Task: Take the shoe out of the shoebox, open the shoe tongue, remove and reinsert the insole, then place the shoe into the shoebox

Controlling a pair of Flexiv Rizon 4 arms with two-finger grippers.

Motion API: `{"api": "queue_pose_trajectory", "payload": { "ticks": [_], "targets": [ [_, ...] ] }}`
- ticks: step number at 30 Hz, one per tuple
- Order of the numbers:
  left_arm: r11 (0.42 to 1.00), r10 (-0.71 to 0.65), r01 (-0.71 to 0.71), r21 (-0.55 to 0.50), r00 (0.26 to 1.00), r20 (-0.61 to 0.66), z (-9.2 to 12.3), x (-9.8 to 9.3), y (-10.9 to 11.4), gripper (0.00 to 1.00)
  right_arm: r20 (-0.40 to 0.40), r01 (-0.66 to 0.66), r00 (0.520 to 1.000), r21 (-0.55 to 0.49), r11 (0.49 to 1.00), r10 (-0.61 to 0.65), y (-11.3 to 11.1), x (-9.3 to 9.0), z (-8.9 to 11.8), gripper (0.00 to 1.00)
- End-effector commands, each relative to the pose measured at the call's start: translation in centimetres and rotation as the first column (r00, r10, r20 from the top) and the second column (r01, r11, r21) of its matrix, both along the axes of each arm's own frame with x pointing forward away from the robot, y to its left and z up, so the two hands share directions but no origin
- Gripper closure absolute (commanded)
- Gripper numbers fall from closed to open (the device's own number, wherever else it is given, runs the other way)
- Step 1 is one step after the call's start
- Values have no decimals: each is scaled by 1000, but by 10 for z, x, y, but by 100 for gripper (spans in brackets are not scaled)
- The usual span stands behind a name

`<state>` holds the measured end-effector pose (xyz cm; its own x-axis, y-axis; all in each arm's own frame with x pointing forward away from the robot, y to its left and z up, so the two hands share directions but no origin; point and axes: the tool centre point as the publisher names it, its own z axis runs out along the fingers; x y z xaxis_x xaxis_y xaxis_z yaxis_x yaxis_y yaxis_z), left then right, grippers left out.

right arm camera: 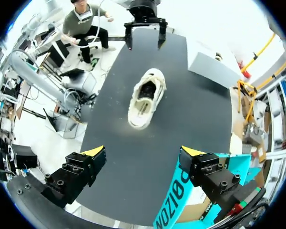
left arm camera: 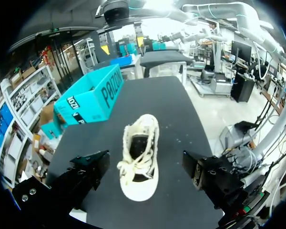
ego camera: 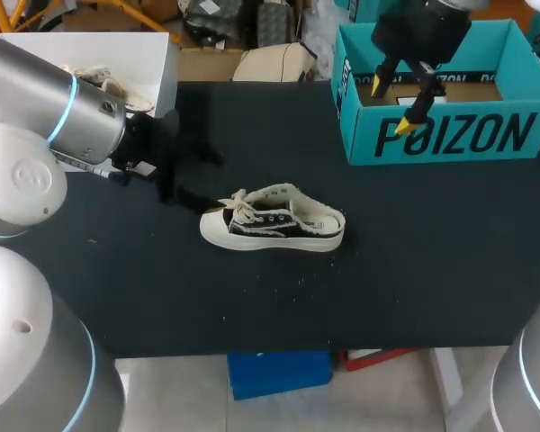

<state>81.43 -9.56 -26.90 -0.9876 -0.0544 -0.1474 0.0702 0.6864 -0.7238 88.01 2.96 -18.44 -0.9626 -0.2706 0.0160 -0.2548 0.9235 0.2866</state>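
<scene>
Sneaker (ego camera: 272, 219) sits upright on the black table (ego camera: 432, 270), outside the teal shoebox (ego camera: 441, 135). Toe points at my left gripper (left arm camera: 143, 164), fingers spread wide, not touching it. My right gripper (ego camera: 391, 106) hangs over the shoebox's front wall, fingers spread.

So the shoe (ego camera: 272, 219) is a little black canvas low-top with a white sole, frayed cream collar and loose cream laces, sitting upright mid-table (ego camera: 414, 270), toe pointing left. The teal shoebox (ego camera: 450, 135) sits open at the far right corner, well apart from it.
</scene>
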Motion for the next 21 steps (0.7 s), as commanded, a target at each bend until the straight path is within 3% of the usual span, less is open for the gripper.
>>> {"api": "queue_pose_trajectory", "payload": {
  "ticks": [1,14,21],
  "targets": [
    [1000,1,-1,-2,1000,4,-2,-1,0,0,-26,-52,998,5,999,53,-1,7,-1,0],
    [1000,1,-1,-2,1000,4,-2,-1,0,0,-26,-52,998,5,999,53,-1,7,-1,0],
    [1000,1,-1,-2,1000,4,-2,-1,0,0,39,126,990,177,976,-135,6,-21,-31,0]
  ]
}}
